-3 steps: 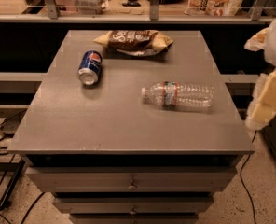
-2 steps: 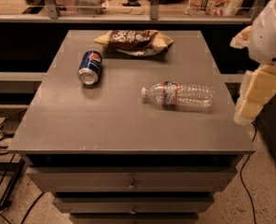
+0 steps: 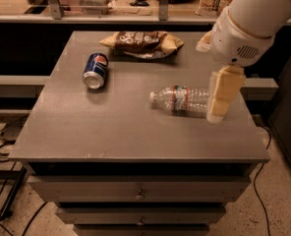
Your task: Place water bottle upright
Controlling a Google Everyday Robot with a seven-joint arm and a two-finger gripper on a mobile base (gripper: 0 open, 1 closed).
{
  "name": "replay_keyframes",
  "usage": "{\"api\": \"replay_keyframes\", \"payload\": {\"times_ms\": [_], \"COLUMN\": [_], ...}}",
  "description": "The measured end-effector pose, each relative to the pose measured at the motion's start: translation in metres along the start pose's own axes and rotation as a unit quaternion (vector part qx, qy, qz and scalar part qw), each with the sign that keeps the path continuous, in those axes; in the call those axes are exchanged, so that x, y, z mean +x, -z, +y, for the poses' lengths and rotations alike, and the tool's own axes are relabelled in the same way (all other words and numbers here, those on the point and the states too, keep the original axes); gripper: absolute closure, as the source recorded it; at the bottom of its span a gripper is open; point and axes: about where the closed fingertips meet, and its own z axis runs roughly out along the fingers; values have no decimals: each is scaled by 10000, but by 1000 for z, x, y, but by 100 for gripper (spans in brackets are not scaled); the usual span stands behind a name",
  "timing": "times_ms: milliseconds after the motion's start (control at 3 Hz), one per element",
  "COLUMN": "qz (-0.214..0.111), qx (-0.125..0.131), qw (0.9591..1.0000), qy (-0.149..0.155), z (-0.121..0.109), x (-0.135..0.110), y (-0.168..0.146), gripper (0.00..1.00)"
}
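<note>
The water bottle [image 3: 181, 100] lies on its side on the grey table [image 3: 111, 132], right of centre, with its white cap pointing left. It is clear ribbed plastic with a red, white and teal label band. My gripper [image 3: 208, 81] hangs over the table's right side at the bottle's base end. It is open and holds nothing. One cream finger [image 3: 223, 93] points down in front of the bottle's base and hides that end. The other finger [image 3: 203, 42] shows only partly behind the white wrist.
A blue Pepsi can [image 3: 95, 70] lies on its side at the left. A brown snack bag [image 3: 143, 42] lies at the back centre. The table's right edge is just beyond the bottle. Drawers sit below the tabletop, and cables lie on the floor at the left.
The arm and gripper have moved left from beyond the table's right edge to over the bottle's base end. The bottle, can and bag have not moved.
</note>
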Motion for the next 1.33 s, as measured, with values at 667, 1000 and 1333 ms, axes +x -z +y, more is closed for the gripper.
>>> {"api": "replay_keyframes", "payload": {"times_ms": [667, 1000, 1333], "qz": [112, 121, 282], "qx": [-104, -112, -118], "qw": [9999, 9999, 9995], "qy": [18, -16, 2], "z": [-4, -17, -31], "x": [-6, -14, -17], "y": [-9, -26, -52], "gripper": [0, 0, 0]}}
